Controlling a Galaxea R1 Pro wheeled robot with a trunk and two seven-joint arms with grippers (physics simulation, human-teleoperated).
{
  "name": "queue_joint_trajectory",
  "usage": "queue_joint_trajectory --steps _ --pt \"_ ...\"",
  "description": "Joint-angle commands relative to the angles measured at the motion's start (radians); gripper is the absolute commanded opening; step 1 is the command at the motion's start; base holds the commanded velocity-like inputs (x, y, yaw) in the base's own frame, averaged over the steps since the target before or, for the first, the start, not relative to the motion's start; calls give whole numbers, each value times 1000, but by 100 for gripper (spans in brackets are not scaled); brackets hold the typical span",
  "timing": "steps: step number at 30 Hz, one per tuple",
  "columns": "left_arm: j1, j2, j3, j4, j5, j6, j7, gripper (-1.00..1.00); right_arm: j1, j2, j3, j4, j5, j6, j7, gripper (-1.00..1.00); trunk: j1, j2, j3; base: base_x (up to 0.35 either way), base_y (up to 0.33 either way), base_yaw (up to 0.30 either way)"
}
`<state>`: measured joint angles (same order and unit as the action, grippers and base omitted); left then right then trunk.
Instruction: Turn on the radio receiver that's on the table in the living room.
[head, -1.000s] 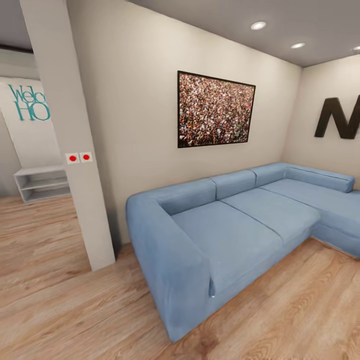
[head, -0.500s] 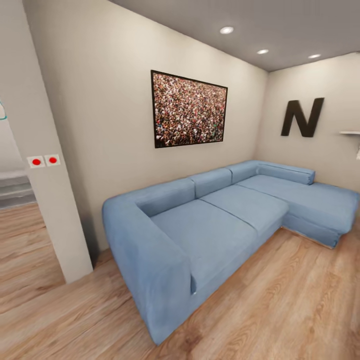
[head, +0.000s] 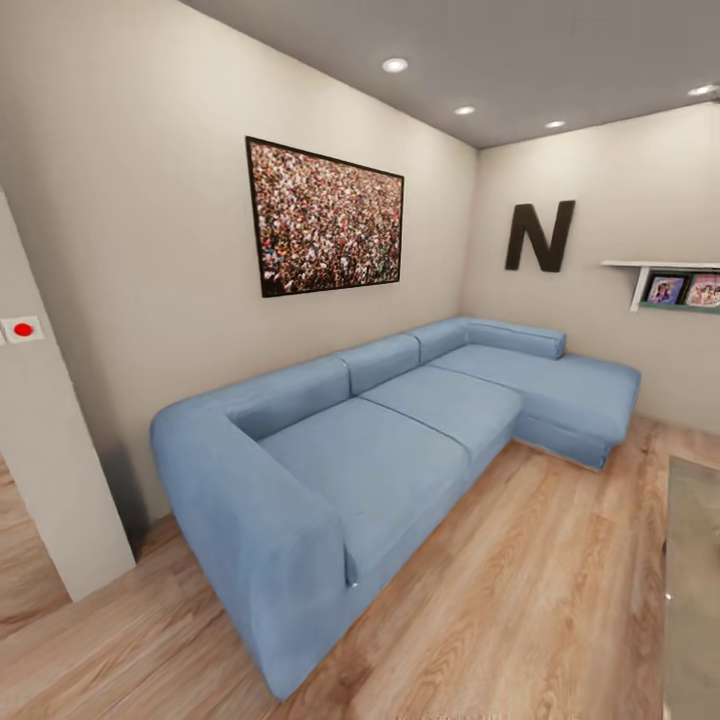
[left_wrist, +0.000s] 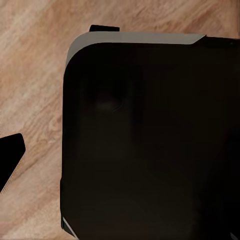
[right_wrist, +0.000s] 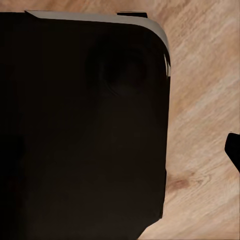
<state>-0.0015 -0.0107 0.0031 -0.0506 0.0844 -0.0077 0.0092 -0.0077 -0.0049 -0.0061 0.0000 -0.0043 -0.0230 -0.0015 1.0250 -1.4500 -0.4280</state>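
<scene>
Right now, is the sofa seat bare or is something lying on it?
Bare. In the head view the blue sofa shows only its own cushions, with nothing resting on the seat or the chaise end.

Light wood plank floor (head: 520, 590). Blue L-shaped sofa (head: 400, 420) sits against beige walls (head: 130, 260), its chaise end in the far corner. Framed speckled picture (head: 325, 218) hangs above the sofa. Black letter N (head: 540, 236) on the adjoining wall, white shelf with photos (head: 670, 282) beside it. Recessed ceiling lights (head: 395, 65) are on. Red-dot wall switch (head: 22, 329) on the near pillar.
</scene>
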Motion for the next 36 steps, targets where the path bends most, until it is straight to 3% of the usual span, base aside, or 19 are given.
queue_joint_trajectory --steps 1,36 --pt "0 0 0 0 0 0 0 100 0 0 0 0 0 0 0 100 0 0 0 0 0 -290" --pt "0 -3 0 0 0 0 0 100 0 0 4 0 3 2 0 100 0 0 0 0 0 -290"
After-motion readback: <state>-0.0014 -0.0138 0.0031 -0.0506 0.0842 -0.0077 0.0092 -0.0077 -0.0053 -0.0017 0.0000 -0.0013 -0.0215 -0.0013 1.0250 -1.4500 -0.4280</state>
